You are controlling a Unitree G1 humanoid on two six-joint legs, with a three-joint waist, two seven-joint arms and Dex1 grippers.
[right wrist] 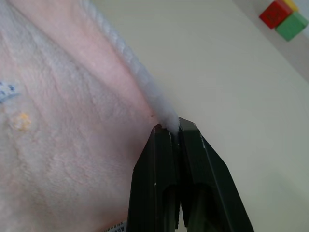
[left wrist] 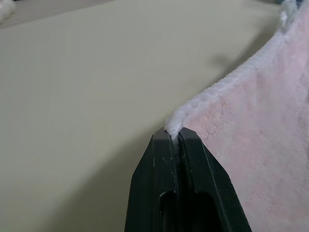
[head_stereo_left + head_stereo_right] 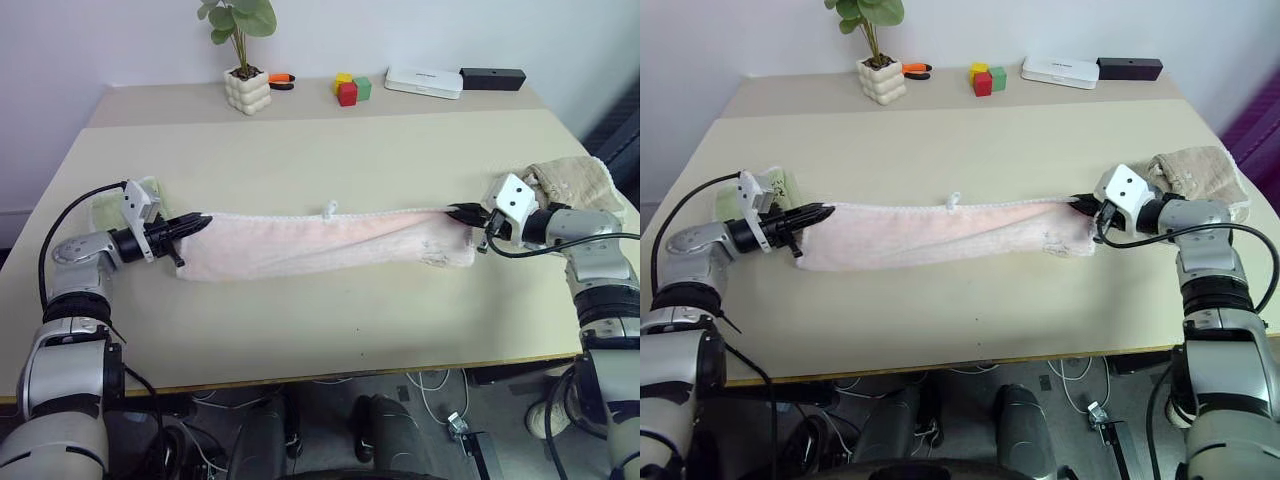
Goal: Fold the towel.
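I've got the towel (image 3: 320,245) stretched across the middle of the table (image 3: 330,160), a long pink band running side to side, with 1 corner in each claw. Left gripper (image 3: 196,225) is pinched tight on the whitish edge at its end; the left wrist view shows the fingers (image 2: 161,179) closed with only a tuft of hem between them. Right gripper (image 3: 466,213) is the same, clamped on the corner hem at the other end, and its wrist view shows a small label and a yellowish mark on the cloth near that corner. The held top edge looks fairly taut, and the rest sags onto the table below it. My read on handling: light, soft, floppy terry with no stiffness, so it will droop and bunch wherever unsupported. The pile should grip well, but these bites are thin, just hem, so a hard tug could pull a corner free. Corners are the right hold for a fold. Keep both ends level and even. A beige cloth (image 3: 570,180) lies just beside the right arm, and a green cloth (image 3: 110,205) is by the left wrist, either of which could snag.
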